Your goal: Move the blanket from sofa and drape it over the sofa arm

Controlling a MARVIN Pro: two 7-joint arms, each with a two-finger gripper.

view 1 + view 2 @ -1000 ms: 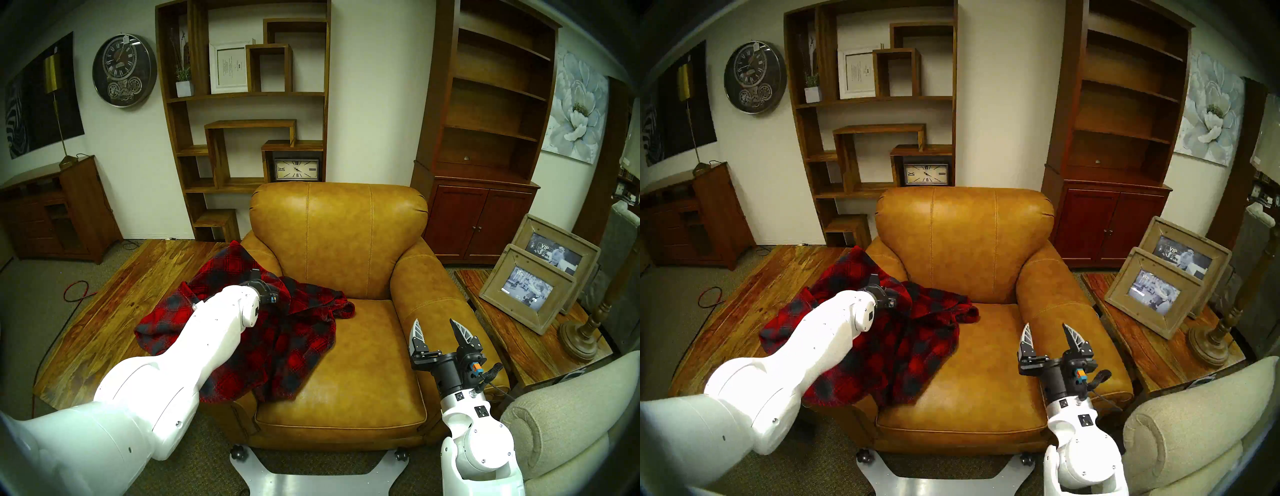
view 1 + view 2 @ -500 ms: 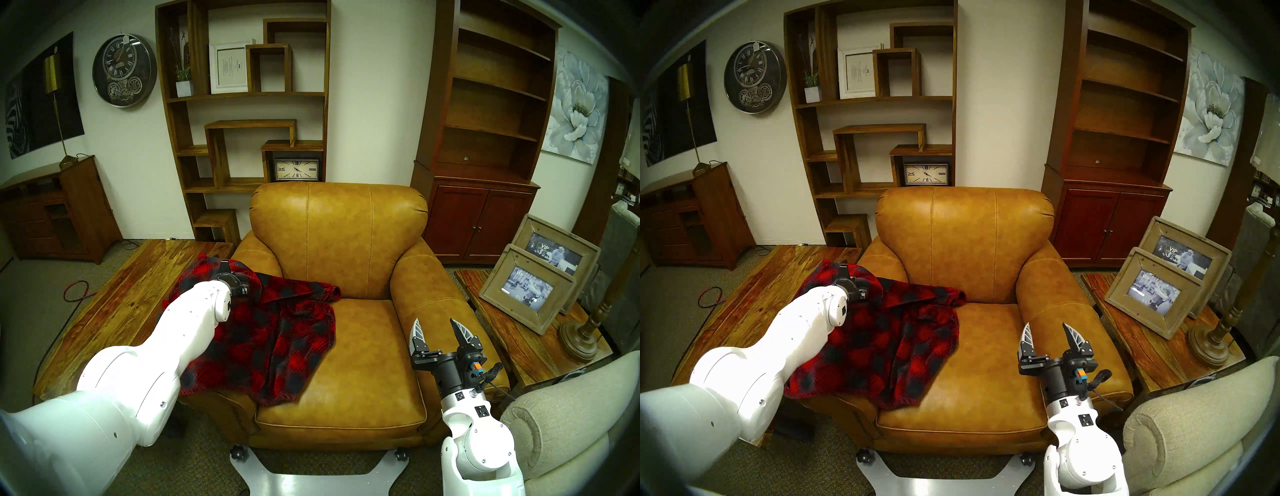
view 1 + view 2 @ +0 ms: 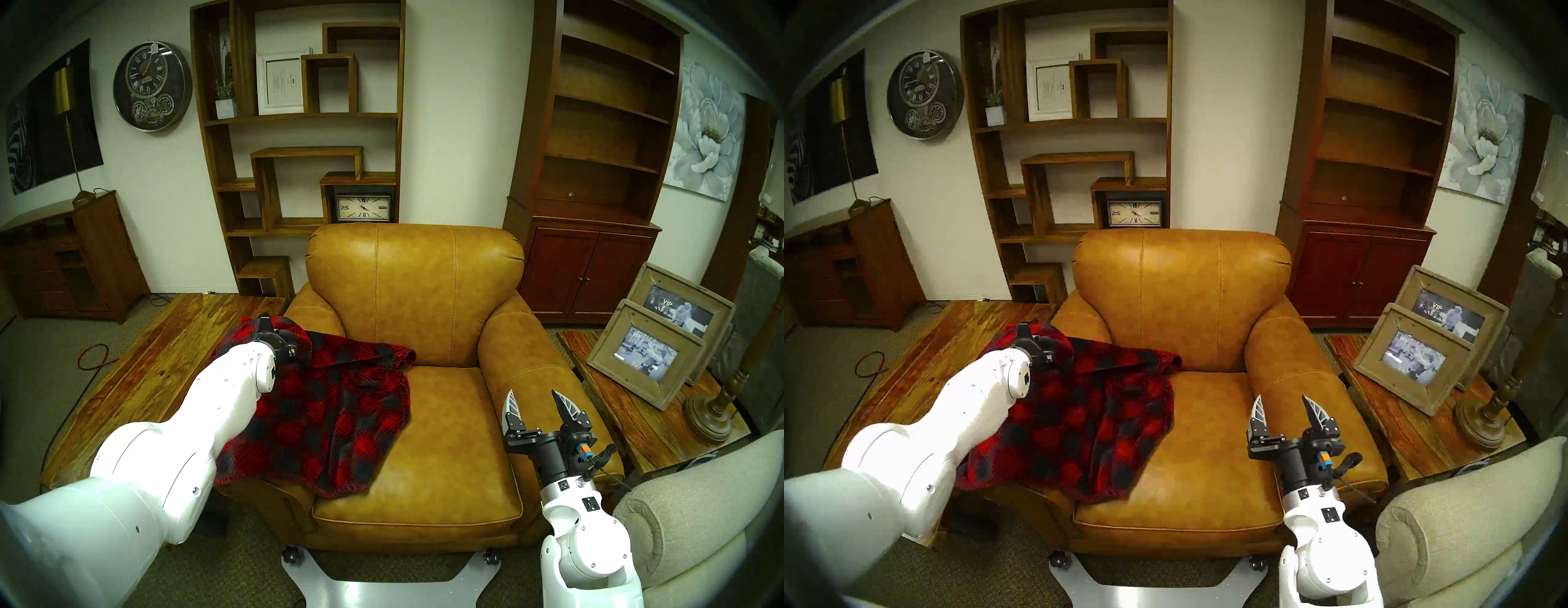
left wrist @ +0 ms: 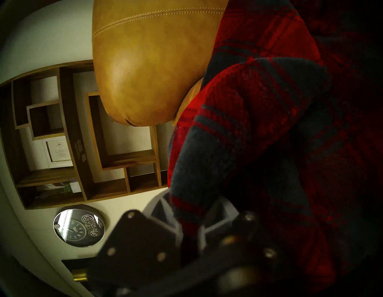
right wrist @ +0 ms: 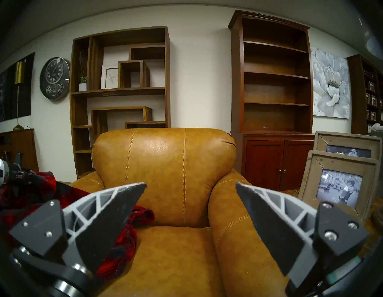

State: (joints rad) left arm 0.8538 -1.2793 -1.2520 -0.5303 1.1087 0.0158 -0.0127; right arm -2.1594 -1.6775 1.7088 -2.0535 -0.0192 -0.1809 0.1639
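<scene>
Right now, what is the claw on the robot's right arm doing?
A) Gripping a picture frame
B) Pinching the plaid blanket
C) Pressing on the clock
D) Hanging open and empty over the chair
D: the right gripper has its fingers spread wide with nothing between them, above the sofa; the left gripper is the one shut on the blanket.

**Camera layout: four fisheye views**

Head stereo pair: high, looking down at the sofa (image 3: 418, 339) from the front; near-identical, right eye offset sideways. Left wrist cam: rotated, very close to the blanket (image 4: 259, 116); shares the sofa back & wall clock (image 4: 78, 225) w/ head views. Right wrist cam: low, upright, level w/ sofa arm (image 5: 234, 209), facing the back wall; shares shelves & picture frames (image 5: 339, 186).
</scene>
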